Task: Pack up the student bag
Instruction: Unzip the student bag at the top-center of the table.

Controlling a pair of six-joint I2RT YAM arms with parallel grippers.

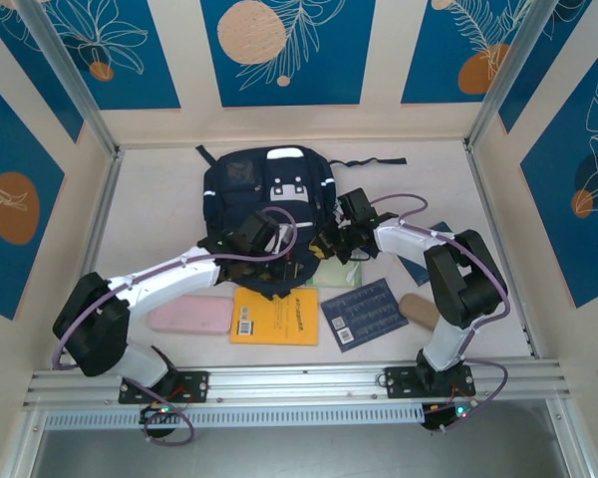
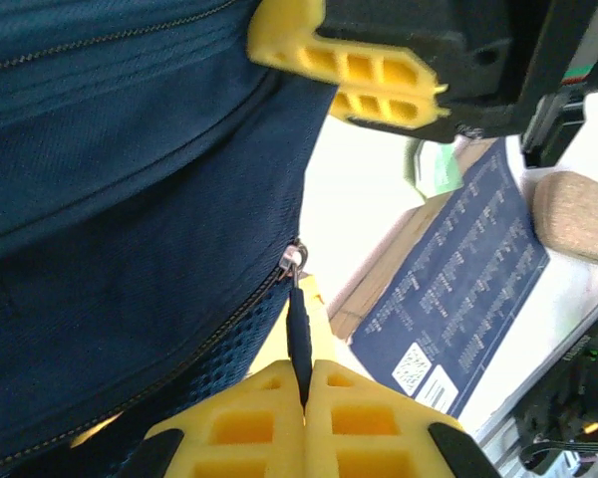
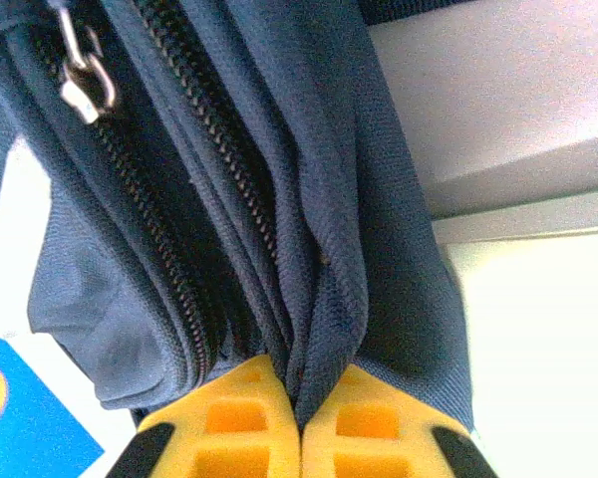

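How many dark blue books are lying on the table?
2. The nearer blue book lies right of the orange book; the farther blue book is partly hidden behind the right arm. Others may hide under the student bag.

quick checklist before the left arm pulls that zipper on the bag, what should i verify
1. left jaws shut on the zipper pull: ok
2. right jaws shut on a fold of the student bag, bracing it: ok
3. path ahead of the slider free of snags: cannot tell
4. bag opened for packing: not ok, zip teeth beside the pull look shut
5. yellow book and pink case waiting on the table beside the bag: ok
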